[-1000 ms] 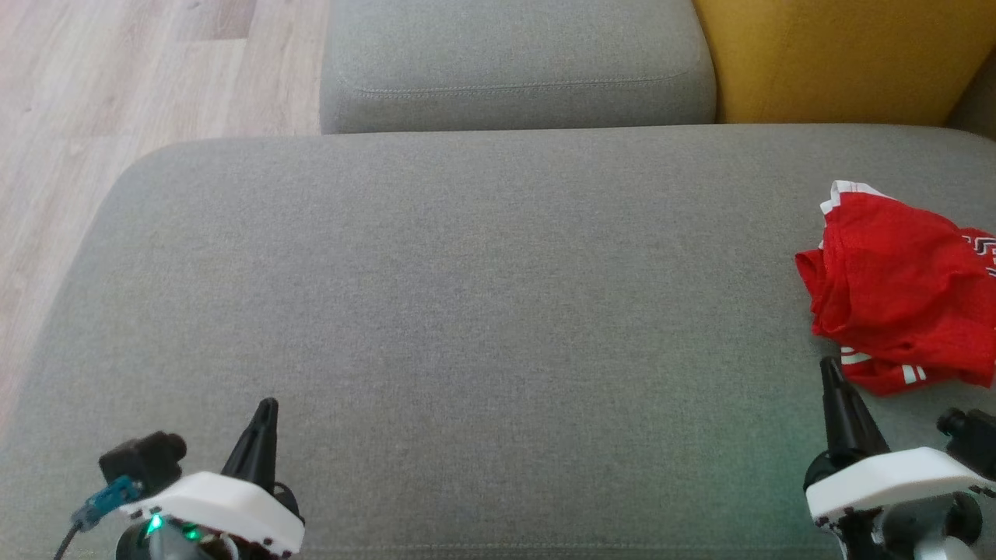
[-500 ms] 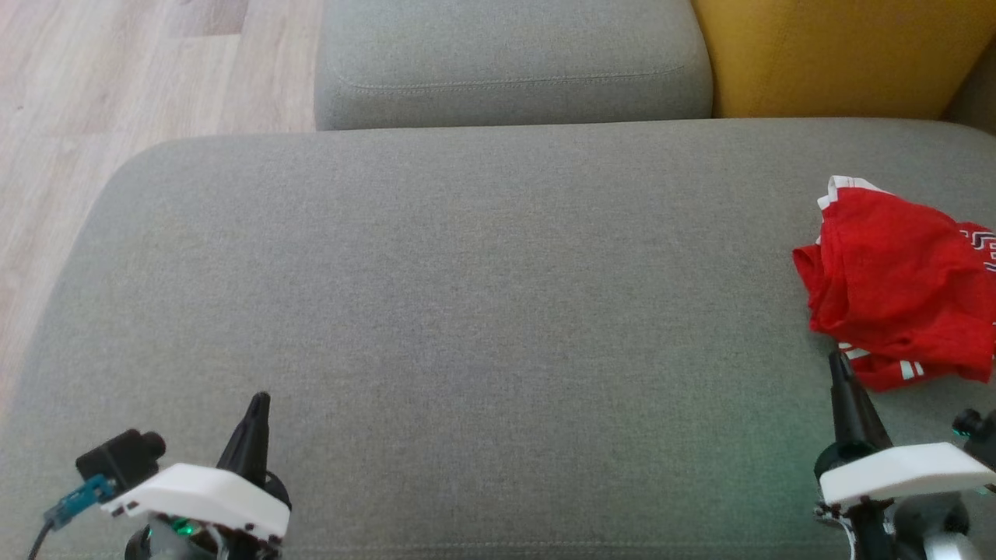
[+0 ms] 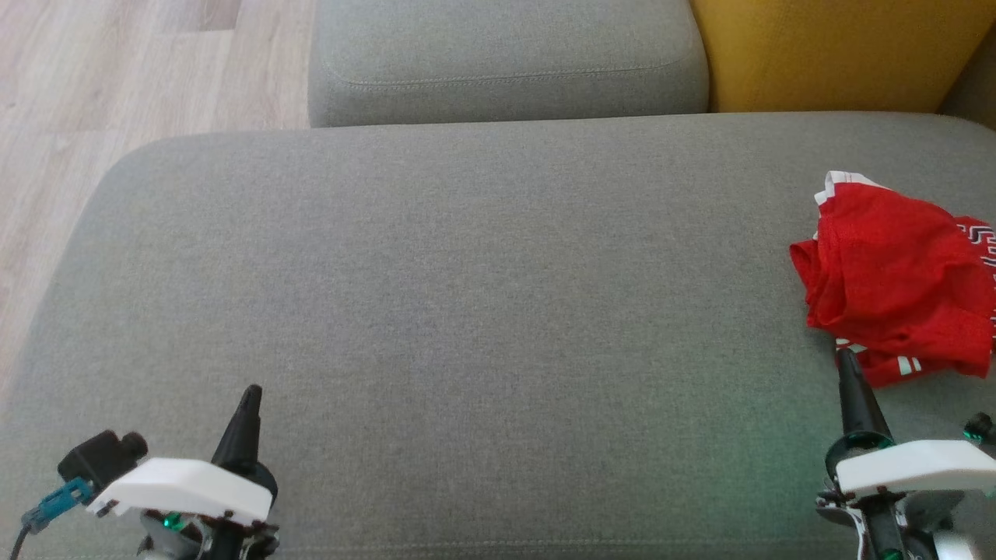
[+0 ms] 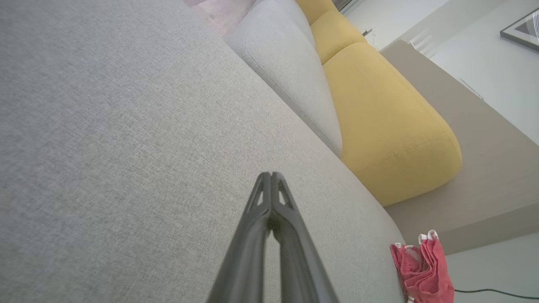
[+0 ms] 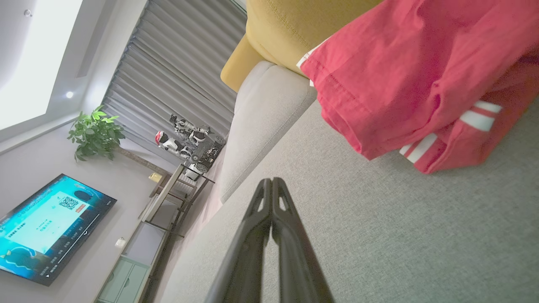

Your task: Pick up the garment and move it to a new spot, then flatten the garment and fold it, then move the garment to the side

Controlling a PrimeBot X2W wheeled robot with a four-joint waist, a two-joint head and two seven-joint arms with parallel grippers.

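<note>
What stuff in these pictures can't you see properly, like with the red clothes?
- Head view: the red garment is cut off by the picture's right edge. It lies loosely folded, so its folds hide what kind of clothing it is.
- Right wrist view: the writing on the TV screen is too small to read.
- Left wrist view: the wall picture is cut off by the top right corner, so what it shows is unclear.

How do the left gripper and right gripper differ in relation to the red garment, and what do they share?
The right gripper sits close beside the red garment, by its striped hem; the left gripper is far across the grey seat from it. The garment looks large in the right gripper's wrist view, small in the left gripper's. Both are shut, empty and point up the head view.
</note>
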